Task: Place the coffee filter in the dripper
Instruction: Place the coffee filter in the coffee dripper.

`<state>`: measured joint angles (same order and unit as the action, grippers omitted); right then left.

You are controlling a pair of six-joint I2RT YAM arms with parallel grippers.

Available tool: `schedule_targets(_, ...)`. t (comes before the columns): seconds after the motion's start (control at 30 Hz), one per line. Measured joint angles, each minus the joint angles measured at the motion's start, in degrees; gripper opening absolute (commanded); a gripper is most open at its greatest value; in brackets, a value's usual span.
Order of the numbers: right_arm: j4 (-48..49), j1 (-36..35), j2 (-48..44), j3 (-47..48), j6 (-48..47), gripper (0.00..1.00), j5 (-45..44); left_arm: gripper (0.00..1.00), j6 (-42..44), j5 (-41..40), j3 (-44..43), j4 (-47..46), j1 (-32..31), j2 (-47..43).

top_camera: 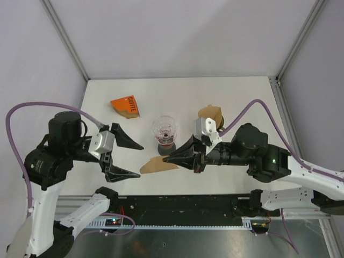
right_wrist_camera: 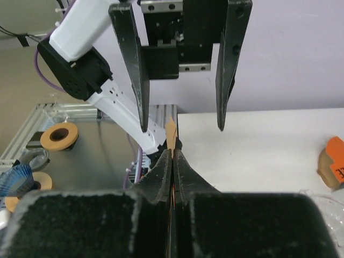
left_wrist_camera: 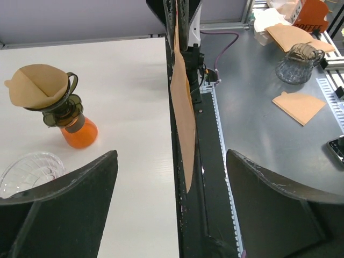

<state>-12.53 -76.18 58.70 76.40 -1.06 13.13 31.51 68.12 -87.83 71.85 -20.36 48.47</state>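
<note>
A white surface [top_camera: 236,91] sits inside an enclosure of plain, pale lilac-grey walls [top_camera: 183,32]. Slanting aluminium posts [top_camera: 64,37] join the walls at the back corners. A black rail [top_camera: 183,205] runs along the near edge of the surface, and beyond it lies a grey sheet-metal bench [left_wrist_camera: 269,123]. The light is soft and even, casting only faint shadows.

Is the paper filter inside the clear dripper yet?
No, the filter is pinched in the right gripper, beside the clear dripper, not in it.
</note>
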Motion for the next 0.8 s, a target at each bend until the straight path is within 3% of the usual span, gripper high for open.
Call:
schedule_targets(0.07, 2.2, -0.1, 0.7, -0.3, 0.5, 0.00, 0.0, 0.82, 0.7, 1.4, 1.1, -0.8, 0.4, -0.1)
schedule_targets(0.13, 4.3, -0.2, 1.5, -0.5, 1.1, 0.00, 0.0, 0.73, 1.1, 2.4, 2.9, -1.5, 0.6, -0.2)
schedule_targets(0.33, 10.2, -0.2, 3.8, -0.6, 2.6, 0.00, 0.0, 0.08, 0.9, 4.0, 4.9, -4.2, 1.0, -0.1)
schedule_targets(0.47, 11.8, -0.2, 4.1, -0.6, 3.3, 0.00, 0.0, 0.01, 0.0, 4.6, 5.0, -6.1, 1.0, -0.5)
schedule_targets(0.53, 11.9, -0.2, 4.1, -0.6, 3.7, 0.12, 0.0, 0.00, -0.3, 4.4, 5.0, -6.6, 1.0, -0.6)
schedule_targets(0.57, 11.6, -0.2, 4.1, -0.6, 4.0, 0.29, 0.0, 0.00, -0.6, 4.0, 5.0, -6.7, 1.0, -0.7)
schedule_targets(0.67, 8.7, -0.1, 4.0, -0.6, 5.0, 0.65, -0.2, 0.00, -1.1, 1.5, 4.8, -6.9, 1.0, -0.8)
schedule_targets(0.8, 1.8, -0.1, 2.8, -0.6, 5.8, 0.86, -2.9, 0.00, 0.2, -3.6, 4.8, -5.6, 0.4, -1.1)
